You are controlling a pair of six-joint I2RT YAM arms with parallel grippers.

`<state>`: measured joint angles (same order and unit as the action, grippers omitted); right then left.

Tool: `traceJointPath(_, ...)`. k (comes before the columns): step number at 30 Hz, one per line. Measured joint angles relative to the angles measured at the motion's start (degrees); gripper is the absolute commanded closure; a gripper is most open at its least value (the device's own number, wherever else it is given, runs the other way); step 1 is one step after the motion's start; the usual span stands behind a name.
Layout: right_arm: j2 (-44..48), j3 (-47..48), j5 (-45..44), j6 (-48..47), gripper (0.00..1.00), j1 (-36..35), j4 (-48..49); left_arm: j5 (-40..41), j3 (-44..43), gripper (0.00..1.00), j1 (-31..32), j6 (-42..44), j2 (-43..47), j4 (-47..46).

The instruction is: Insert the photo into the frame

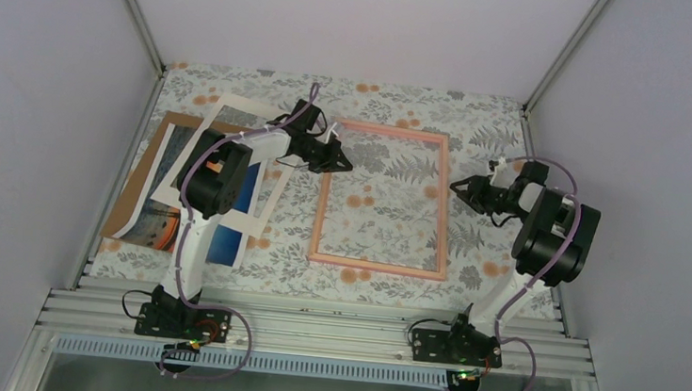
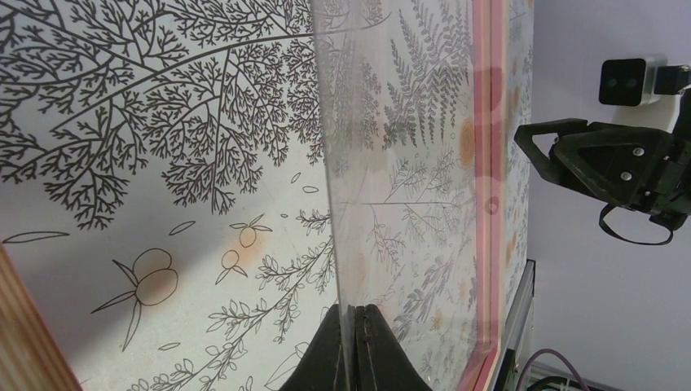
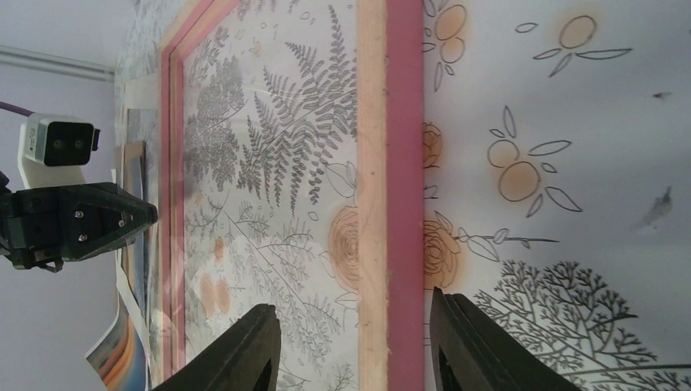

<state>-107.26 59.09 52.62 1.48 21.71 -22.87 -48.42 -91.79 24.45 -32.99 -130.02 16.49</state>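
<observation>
Enclosure: plain pale back wall [image 1: 357, 22] across the top of the overhead view, with matching left wall [image 1: 27, 130] and right wall [image 1: 674, 186], joined by silver aluminium corner posts [image 1: 136, 9] slanting in from the upper corners. The tabletop [image 1: 239, 82] fills the centre, covered in a white sheet printed with grey ferns, branching twigs and orange blossoms. A ribbed aluminium rail [image 1: 330, 331] spans the bottom edge; the light is even and diffuse, and shadows are soft.

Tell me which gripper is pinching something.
The left gripper, shut on the edge of a clear pane. The right gripper is open beside the frame, gripping nothing.
</observation>
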Motion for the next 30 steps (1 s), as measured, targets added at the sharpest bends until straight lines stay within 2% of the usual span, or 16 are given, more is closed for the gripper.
traceJointPath(30,3.6,-1.0,-1.2,-0.5,0.56,-1.9,0.1,-1.8,0.1,0.98,-0.6,-2.2,0.8,3.8)
